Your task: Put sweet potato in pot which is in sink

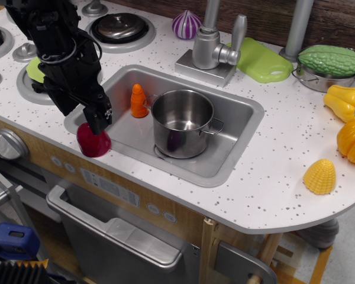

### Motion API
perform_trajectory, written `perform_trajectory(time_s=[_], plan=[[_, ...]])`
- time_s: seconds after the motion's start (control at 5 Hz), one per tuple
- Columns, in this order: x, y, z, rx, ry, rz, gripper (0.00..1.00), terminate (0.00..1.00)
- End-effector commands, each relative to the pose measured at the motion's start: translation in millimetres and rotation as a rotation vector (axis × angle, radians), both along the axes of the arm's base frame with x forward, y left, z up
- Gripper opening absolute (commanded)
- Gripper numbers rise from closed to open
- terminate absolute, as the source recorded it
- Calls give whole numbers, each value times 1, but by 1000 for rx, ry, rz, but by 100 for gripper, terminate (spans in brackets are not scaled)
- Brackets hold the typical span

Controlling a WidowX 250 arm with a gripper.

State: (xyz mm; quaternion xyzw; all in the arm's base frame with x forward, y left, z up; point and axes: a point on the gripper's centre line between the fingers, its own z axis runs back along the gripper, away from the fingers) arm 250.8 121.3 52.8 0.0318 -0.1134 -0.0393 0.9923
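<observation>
From where I stand, the sink [236, 139] sits in the middle of the white speckled table [272, 195], and everything else arranges itself around it. Inside the sink, toward its right half, stands the pot [183, 123], upright, shiny, with nothing solid in it that I can make out, and a reddish glint on its outer wall. Just left of the pot, in the sink's back-left corner, a small orange cone toy [138, 100] stands upright, close to the pot but not clearly touching it. The sweet potato [93, 142] is outside the sink, resting on the table at the sink's front-left corner, right at the rim. The black arm comes down from the upper left, and its pincer [98, 121] sits directly on top of the sweet potato, though I cannot tell from here whether the fingers actually have it clamped. Behind the sink rises the grey faucet [210, 47], with a purple-and-white onion [186, 25] to its left and a light green cutting board [257, 61] to its right. Far right of the sink lie a yellow corn piece [319, 176] and yellow peppers [346, 102].
</observation>
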Motion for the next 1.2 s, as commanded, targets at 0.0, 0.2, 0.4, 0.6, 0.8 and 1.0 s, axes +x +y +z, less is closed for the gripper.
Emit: perform_trajectory(time_s=[0.0, 0.2, 0.4, 0.6, 0.8, 1.0], plan=[[0, 0, 0, 0, 0, 0, 100, 0], [11, 4, -3, -15, -17, -29, 100, 0], [18, 5, -8, -15, -42, -48, 100, 0], [22, 6, -12, -21, -53, -55, 100, 0], [22, 5, -18, -26, -68, -48, 100, 0], [17, 4, -23, -21, -81, -38, 100, 0]])
